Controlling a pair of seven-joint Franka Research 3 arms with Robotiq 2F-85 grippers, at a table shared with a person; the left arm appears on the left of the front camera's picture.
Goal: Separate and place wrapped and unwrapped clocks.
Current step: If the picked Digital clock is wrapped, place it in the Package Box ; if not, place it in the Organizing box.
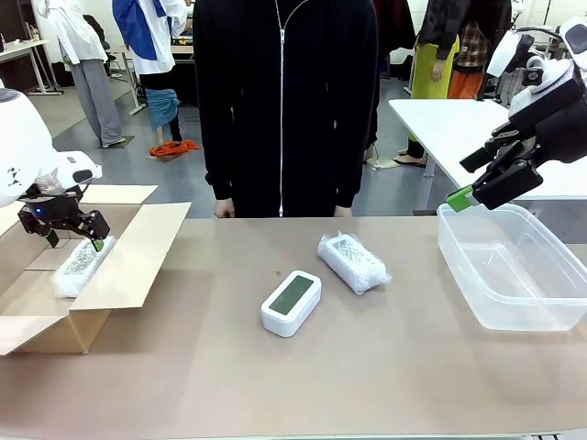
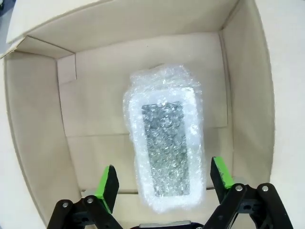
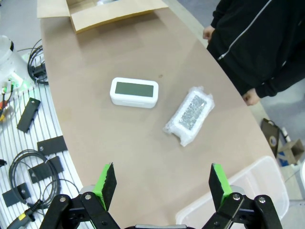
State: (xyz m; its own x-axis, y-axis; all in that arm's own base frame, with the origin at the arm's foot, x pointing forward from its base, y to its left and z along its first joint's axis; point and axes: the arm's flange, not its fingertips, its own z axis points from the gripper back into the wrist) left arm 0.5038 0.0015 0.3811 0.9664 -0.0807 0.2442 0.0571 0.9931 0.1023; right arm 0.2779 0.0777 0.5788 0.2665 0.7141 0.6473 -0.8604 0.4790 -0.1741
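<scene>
One wrapped clock [image 1: 83, 266] lies in the open cardboard box [image 1: 138, 252] at the table's left. In the left wrist view this crinkly bundle [image 2: 167, 152] rests on the box floor. My left gripper [image 1: 75, 241] hangs just above it, open, its green pads [image 2: 107, 183] standing apart on either side of the bundle's near end. The unwrapped clock [image 1: 291, 302], white with a grey-green screen, sits mid-table. A second wrapped clock [image 1: 351, 261] lies to its right. My right gripper [image 1: 470, 179] hovers open and empty above the clear tub. Its wrist view shows both the white clock [image 3: 134, 92] and the bundle [image 3: 190, 114].
A clear plastic tub [image 1: 514, 266] stands at the table's right edge, nothing inside it. A person in a black zip jacket [image 1: 284, 101] stands at the far side, hands at the table edge. Cables and black parts [image 3: 33, 157] lie beside the table in the right wrist view.
</scene>
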